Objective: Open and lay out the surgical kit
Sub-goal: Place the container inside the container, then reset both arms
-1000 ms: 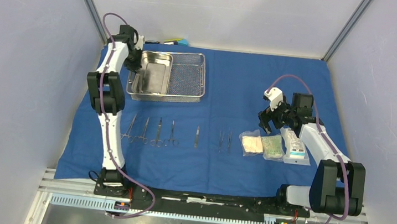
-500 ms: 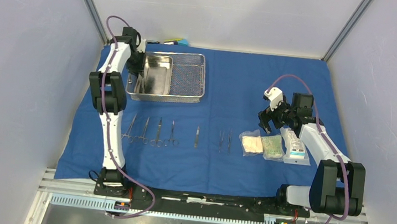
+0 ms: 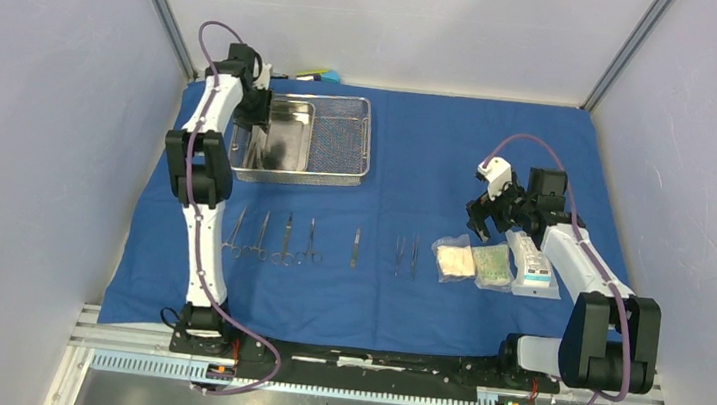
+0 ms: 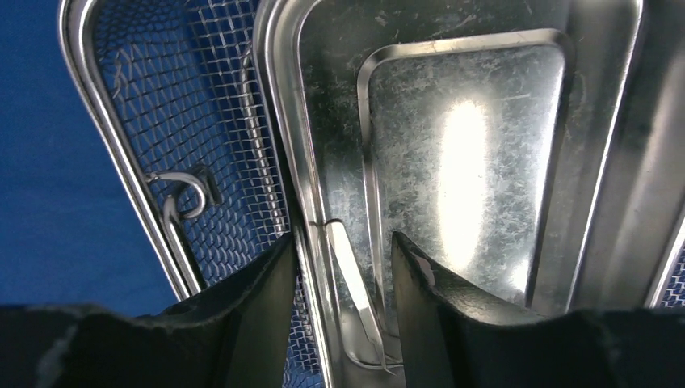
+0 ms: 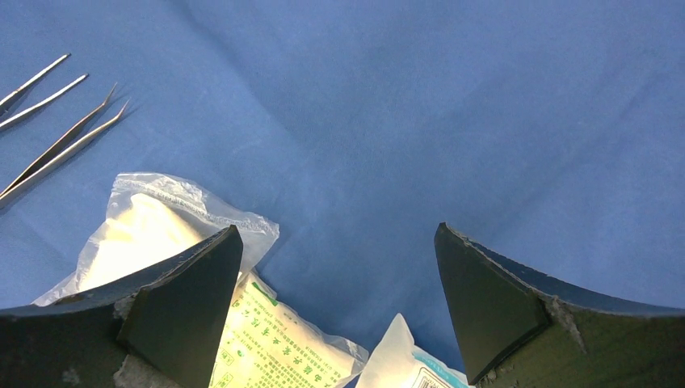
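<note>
Our left fingers (image 4: 250, 307) stood parted astride the steel pan (image 4: 460, 162) rim in the wire-mesh tray (image 4: 161, 105), right fingers (image 5: 178, 299) wide above the packets (image 5: 153, 226); we judged the pan placed, needing a clean lift away.

Steel pan (image 3: 285, 145) inside mesh tray (image 3: 341, 140) on blue cloth (image 3: 441, 141), instruments (image 3: 285, 239) and three packets (image 3: 474, 263) in a row nearer.

Steel pan (image 3: 286, 140) inside mesh tray (image 3: 341, 140); instruments (image 3: 285, 238) rowed on blue cloth (image 3: 440, 151).
</note>
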Tool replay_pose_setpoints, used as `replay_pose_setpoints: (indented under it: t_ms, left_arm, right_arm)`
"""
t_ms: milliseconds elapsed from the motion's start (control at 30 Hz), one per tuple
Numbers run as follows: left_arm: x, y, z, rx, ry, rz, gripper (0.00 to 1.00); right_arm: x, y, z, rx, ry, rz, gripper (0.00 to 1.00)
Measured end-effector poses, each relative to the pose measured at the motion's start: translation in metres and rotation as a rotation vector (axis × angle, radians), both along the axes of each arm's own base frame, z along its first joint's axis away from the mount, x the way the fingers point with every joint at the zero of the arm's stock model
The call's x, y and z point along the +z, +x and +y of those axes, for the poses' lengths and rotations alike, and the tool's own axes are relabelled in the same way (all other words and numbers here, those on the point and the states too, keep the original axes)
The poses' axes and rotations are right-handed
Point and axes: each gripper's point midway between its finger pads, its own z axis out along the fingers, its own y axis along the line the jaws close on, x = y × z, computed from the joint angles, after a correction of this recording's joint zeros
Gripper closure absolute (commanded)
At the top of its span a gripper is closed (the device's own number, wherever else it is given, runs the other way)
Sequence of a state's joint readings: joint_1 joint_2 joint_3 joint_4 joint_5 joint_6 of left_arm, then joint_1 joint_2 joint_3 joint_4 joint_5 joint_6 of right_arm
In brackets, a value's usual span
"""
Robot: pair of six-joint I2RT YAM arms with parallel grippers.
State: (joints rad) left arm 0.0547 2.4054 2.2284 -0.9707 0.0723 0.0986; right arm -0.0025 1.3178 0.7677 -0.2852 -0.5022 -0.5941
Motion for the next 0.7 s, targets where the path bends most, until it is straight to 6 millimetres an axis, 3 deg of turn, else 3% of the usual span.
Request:
replay_pose_setpoints:
  t_ms: [167,367,467,533,600,700]
  left_arm:
    - [0.022,0.007,-0.025,-0.039,0.019,-0.073,0.34]
    - [0.083,0.019,-0.052,-0.049,0.027,-0.244,0.22]
    - [0.112,0.022,-0.047,-0.023,0.049,-0.325,0.19]
    - [0.124,0.019,-0.040,0.000,0.064,-0.356,0.11]
    - [0.130,0.010,-0.031,0.028,0.087,-0.374,0.01]
    - [0.135,-0.011,-0.019,0.063,0.118,-0.396,0.00]
  right_arm:
    - [0.004,0.000,0.002,0.006,0.010,-0.011,0.03]
    - [0.011,-0.001,0.004,0.010,0.019,-0.030,0.03]
    - [0.017,0.000,0.004,0.010,0.019,-0.046,0.03]
    - [0.022,0.000,0.004,0.008,0.021,-0.056,0.03]
    - [0.030,0.002,0.006,0.011,0.023,-0.076,0.03]
    - [0.046,0.007,0.008,0.009,0.026,-0.115,0.03]
